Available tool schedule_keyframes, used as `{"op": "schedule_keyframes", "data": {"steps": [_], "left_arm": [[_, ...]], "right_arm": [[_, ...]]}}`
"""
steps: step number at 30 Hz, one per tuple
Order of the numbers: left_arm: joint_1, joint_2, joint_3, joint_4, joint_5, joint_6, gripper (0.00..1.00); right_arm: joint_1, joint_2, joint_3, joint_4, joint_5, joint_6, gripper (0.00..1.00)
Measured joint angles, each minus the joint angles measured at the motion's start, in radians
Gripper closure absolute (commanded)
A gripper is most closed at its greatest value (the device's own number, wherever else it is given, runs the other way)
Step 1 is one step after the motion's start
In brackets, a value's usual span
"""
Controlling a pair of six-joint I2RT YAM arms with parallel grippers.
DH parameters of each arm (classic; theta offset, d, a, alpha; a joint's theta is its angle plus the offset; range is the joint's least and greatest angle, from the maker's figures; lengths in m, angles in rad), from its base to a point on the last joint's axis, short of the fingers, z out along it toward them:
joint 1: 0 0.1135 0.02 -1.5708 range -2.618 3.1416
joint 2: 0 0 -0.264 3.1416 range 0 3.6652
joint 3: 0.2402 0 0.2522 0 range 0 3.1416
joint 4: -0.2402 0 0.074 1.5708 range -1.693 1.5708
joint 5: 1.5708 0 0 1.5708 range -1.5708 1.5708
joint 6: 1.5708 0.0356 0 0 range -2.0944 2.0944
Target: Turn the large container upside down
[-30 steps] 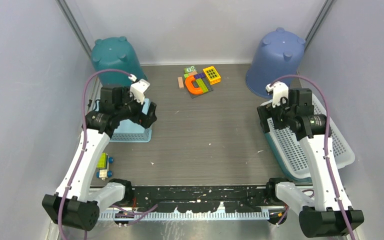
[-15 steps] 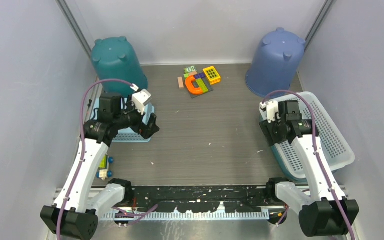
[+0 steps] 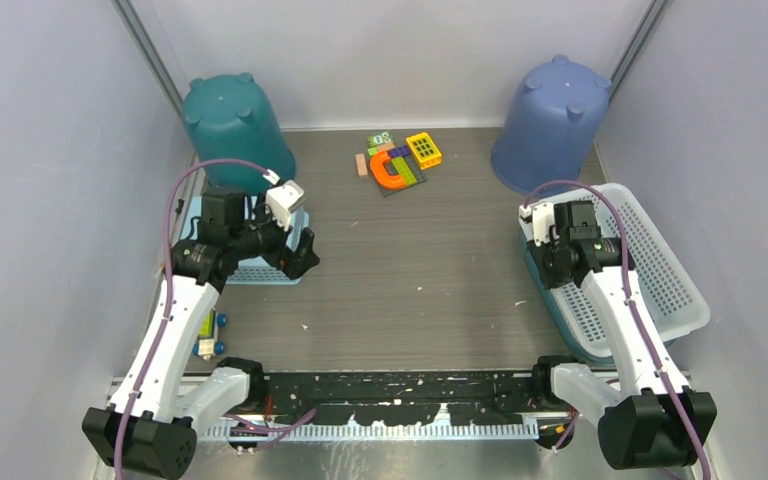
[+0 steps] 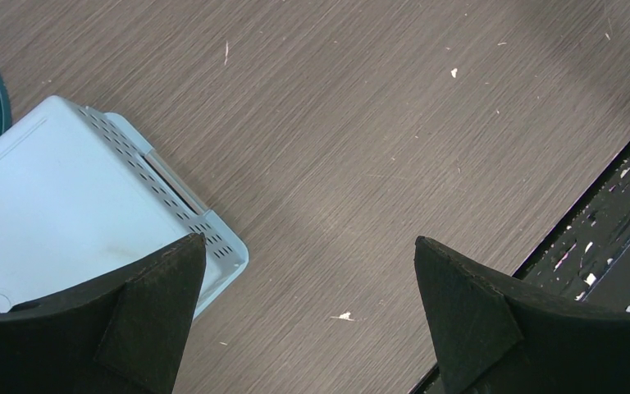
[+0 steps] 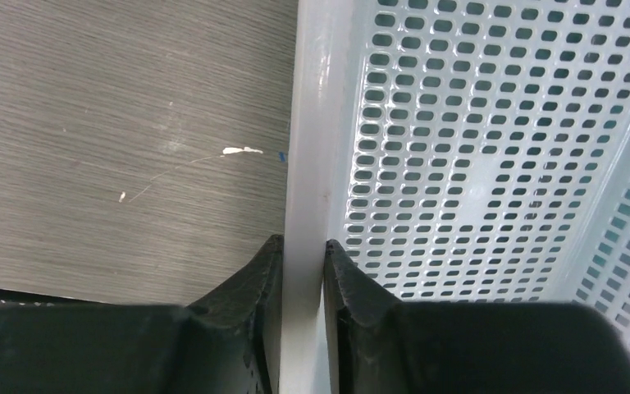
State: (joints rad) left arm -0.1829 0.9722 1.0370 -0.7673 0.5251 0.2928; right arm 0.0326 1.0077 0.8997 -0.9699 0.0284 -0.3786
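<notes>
The large container (image 3: 660, 270), a white perforated basket, stands upright at the table's right side, with a teal basket (image 3: 552, 312) showing under its near left edge. My right gripper (image 3: 557, 272) is shut on the container's left rim (image 5: 308, 156), one finger outside and one inside the wall, as the right wrist view (image 5: 302, 244) shows. My left gripper (image 3: 300, 255) hangs open over bare table (image 4: 308, 242), just right of a small light-blue container (image 4: 57, 213) lying bottom up.
An inverted teal bucket (image 3: 230, 115) stands at the back left and an inverted blue bucket (image 3: 550, 115) at the back right, close behind the large container. Toy blocks (image 3: 400, 160) lie at the back centre. A small toy (image 3: 207, 330) lies near the left arm.
My right gripper came down to the large container's left rim and closed on it. The left arm shifted a little nearer, staying open.
</notes>
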Motion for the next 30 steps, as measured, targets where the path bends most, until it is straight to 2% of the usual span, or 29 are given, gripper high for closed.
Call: {"op": "schedule_keyframes", "data": {"steps": [7, 13, 30], "left_arm": [[0.000, 0.000, -0.008, 0.000, 0.000, 0.001, 0.00], [0.000, 0.000, -0.008, 0.001, 0.000, 0.003, 0.00], [0.000, 0.000, -0.009, 0.007, 0.000, 0.003, 0.00]], "right_arm": [[-0.002, -0.011, 0.001, -0.004, 0.016, 0.014, 0.87], [-0.002, -0.029, 0.021, -0.015, 0.043, 0.032, 0.99], [-0.001, -0.112, 0.135, -0.048, 0.178, 0.099, 0.99]]}}
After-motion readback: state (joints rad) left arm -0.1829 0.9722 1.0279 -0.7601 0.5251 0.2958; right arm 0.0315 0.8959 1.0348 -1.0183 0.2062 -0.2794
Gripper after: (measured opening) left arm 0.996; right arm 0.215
